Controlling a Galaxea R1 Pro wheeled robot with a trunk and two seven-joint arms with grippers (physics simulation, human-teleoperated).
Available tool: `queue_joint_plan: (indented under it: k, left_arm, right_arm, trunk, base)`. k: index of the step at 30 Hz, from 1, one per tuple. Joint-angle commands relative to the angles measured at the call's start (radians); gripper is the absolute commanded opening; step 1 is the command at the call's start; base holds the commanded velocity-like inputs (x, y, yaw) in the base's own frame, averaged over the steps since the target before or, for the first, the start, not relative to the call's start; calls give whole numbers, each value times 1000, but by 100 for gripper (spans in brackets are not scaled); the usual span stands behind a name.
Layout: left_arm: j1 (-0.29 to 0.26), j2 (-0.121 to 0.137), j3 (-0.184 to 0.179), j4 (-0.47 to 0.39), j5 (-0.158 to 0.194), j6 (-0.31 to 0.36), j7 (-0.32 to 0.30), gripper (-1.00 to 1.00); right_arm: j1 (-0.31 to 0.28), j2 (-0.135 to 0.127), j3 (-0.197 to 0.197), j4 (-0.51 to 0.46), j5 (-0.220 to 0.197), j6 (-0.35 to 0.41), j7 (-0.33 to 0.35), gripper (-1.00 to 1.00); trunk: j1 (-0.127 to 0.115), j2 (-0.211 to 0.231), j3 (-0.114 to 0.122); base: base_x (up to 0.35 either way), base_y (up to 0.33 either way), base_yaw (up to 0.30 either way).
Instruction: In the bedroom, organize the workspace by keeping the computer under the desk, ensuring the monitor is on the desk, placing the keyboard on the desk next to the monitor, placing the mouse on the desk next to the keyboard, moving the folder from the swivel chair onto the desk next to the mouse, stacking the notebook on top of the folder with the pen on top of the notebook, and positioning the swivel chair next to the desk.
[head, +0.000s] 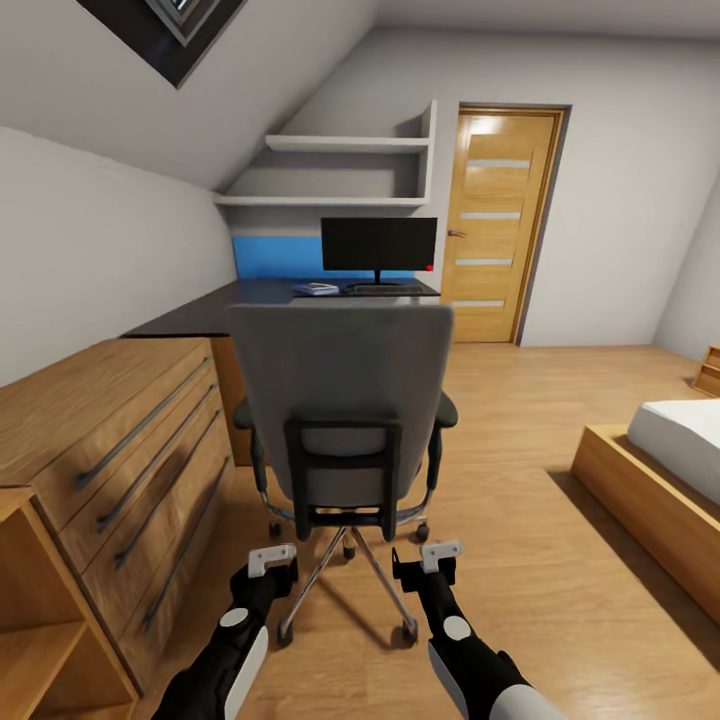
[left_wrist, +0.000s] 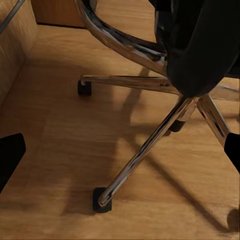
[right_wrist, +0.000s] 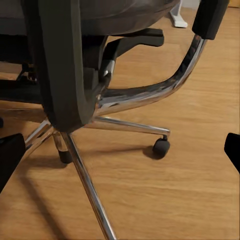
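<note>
Two arms reach low behind the swivel chair (head: 340, 400), which stands at twelve o'clock with its back to the robot, blocking the desk (head: 215, 310) that carries the monitor (head: 378, 245). Both the left gripper (head: 270, 570) and right gripper (head: 430, 565) hang spread open, empty (probably poised to push the chair).

The head camera looks forward and down at the swivel chair (head: 340, 400); both wrist cameras view its chrome base close, past their fingers.
</note>
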Motion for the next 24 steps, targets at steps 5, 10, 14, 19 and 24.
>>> queue_joint_plan:
  k: [5,10,14,19,24]
  left_arm:
    - [0,1,-2,0,6,-2,5,100]
    - [0,1,-2,1,7,-5,5,100]
    - [0,0,-2,1,7,-6,6,100]
    - [0,0,-3,1,7,-6,6,100]
    - [0,0,-4,1,7,-7,6,100]
  right_arm:
    - [-1,0,3,3,10,-2,-10,100]
    - [-1,0,3,4,10,-3,-10,100]
    - [-1,0,3,5,10,-3,-10,100]
    - [-1,0,3,5,10,-4,-10,100]
    - [-1,0,3,5,10,-4,-10,100]
  trunk:
    - [0,0,-1]
    - [0,0,-1]
    - [4,-7,-4]
    - [23,-42,-20]
    - [39,-71,-36]
  base:
    - [148,0,0]
    - [49,0,0]
    - [17,0,0]
    - [7,0,0]
    - [2,0,0]
